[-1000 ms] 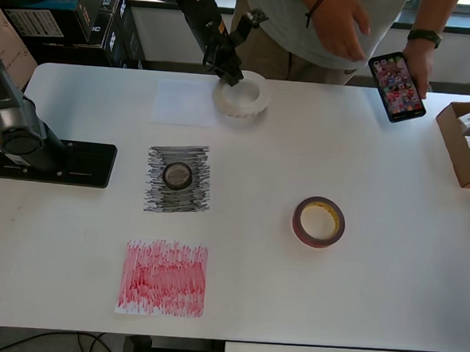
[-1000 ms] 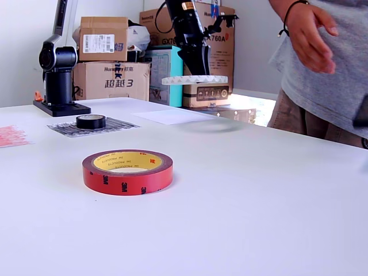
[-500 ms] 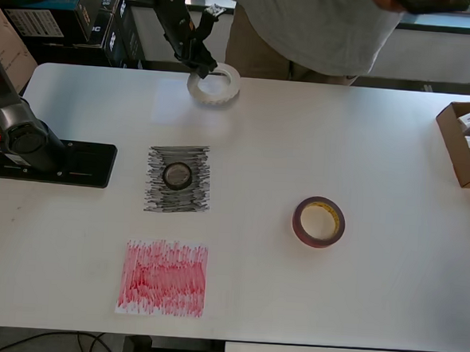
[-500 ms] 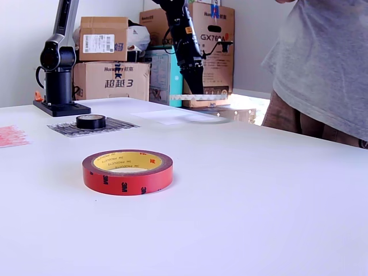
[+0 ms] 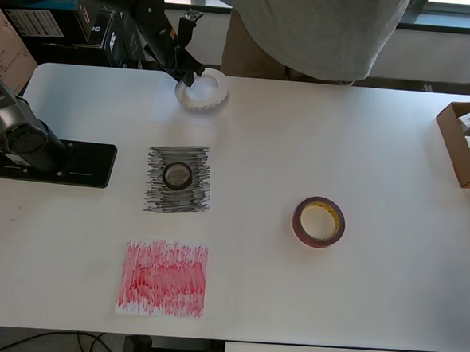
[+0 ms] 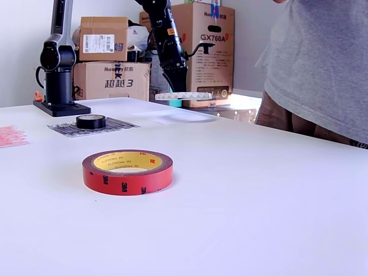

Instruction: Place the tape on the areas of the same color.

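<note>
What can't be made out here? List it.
- White patch: faint in the overhead view, partly under the white roll.
- Gripper fingertips: hidden by that roll's rim, both views.
- Person: head cut off by the top edge.
- Box contents: cut by the overhead's right edge.

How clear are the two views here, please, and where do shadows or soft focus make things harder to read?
Overhead view: evenly lit and sharp, though the white patch barely shows against the table. Exterior view: the red tape roll is crisp, the white roll in the tool is softer, with a faint shadow beneath.

Whitish roll (image 5: 202, 93) now over white patch (image 5: 166, 108).
</note>
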Robot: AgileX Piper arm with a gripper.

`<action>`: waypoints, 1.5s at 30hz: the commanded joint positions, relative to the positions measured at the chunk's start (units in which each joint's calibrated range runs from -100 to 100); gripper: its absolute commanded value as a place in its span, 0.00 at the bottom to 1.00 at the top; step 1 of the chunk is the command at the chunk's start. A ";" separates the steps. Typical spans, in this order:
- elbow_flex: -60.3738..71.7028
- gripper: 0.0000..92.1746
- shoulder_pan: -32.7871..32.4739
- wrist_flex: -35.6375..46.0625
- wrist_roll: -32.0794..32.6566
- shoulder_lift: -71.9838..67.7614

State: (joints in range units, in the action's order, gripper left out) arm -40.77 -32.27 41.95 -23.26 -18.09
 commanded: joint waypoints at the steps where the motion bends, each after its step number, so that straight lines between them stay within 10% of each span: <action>1: -1.71 0.00 0.13 -0.08 -2.52 0.97; 45: -8.61 0.00 -1.37 -7.38 -4.65 -0.34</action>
State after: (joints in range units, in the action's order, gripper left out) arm -49.41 -32.97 33.91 -27.99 -18.19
